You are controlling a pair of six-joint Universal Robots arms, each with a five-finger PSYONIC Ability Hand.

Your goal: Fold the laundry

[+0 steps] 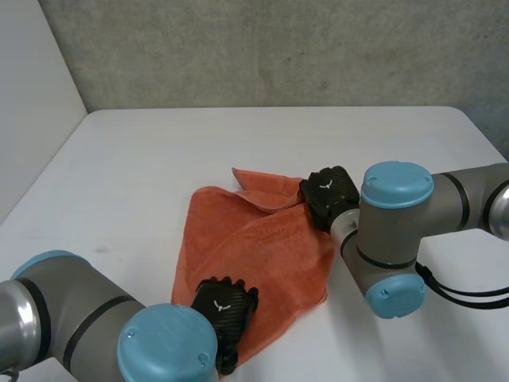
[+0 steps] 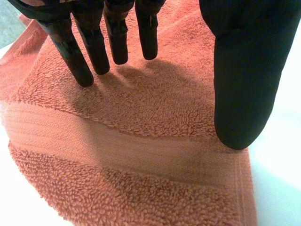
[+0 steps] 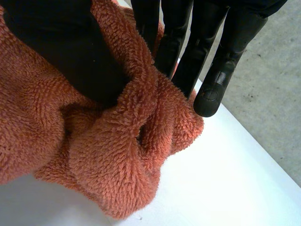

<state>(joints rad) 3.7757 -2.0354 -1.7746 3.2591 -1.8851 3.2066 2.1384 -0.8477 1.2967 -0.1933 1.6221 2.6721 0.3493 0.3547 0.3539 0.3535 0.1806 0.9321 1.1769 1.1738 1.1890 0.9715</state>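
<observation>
Fingers point(image 2: 70, 52) of two hands point(image 1: 225, 306) point(image 1: 328, 193), one towel point(image 1: 254, 239)

The far half of the bench point(image 1: 262, 139) lies bare up to the grey wall point(image 1: 278, 48), and its left side is bare up to the white wall point(image 1: 32, 119). The orange towel point(image 1: 254, 247) takes the middle, with the left hand point(image 1: 224, 306) on its near edge and the right hand point(image 1: 328, 195) at its far right edge (cloth bunched in its pinch). The right arm point(image 1: 394, 231) bars the bench's right side, just beside the towel.
</observation>
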